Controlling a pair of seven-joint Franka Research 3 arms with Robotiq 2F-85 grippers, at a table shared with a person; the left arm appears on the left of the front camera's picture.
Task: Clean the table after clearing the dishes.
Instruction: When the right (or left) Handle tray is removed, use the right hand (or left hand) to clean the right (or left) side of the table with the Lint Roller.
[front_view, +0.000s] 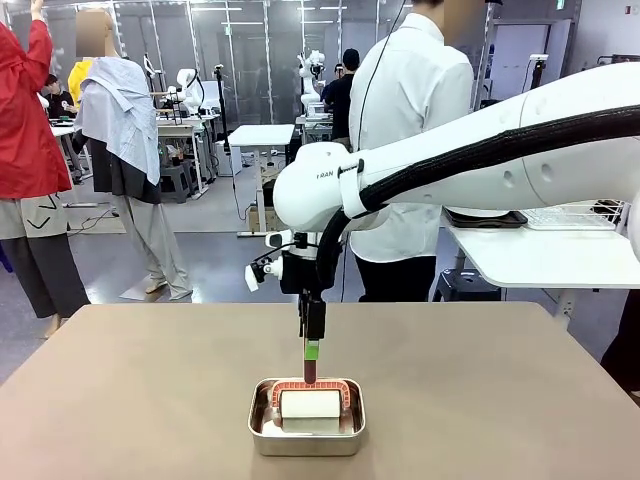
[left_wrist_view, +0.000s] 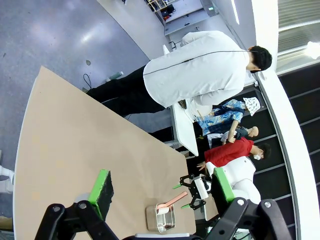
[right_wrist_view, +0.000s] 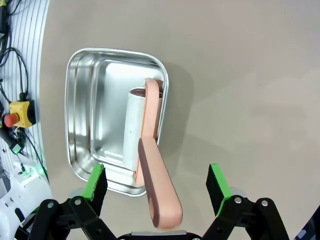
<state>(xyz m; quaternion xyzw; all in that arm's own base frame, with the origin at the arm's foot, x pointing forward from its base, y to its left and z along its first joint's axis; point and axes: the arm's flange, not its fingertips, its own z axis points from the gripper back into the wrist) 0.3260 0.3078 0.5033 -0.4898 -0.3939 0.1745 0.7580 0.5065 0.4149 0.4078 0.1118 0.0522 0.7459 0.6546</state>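
The table (front_view: 120, 400) has a bare beige-brown top; the dishes are out of view. Near its front edge stands a small steel pan (front_view: 262, 435) holding a white lint roller (front_view: 310, 405) with a pink handle. My right gripper (front_view: 311, 355) hangs straight down over the pan. In the right wrist view its jaws (right_wrist_view: 156, 172) stand open on either side of the upright pink handle (right_wrist_view: 157, 200), not touching it. My left gripper (left_wrist_view: 161, 179) is open and holds nothing, high above the table (left_wrist_view: 75, 140).
A person in a white shirt (front_view: 410, 130) stands at the far side, back turned. A white-topped table (front_view: 540, 250) with a wire rack is at the right. Other people stand at the back left.
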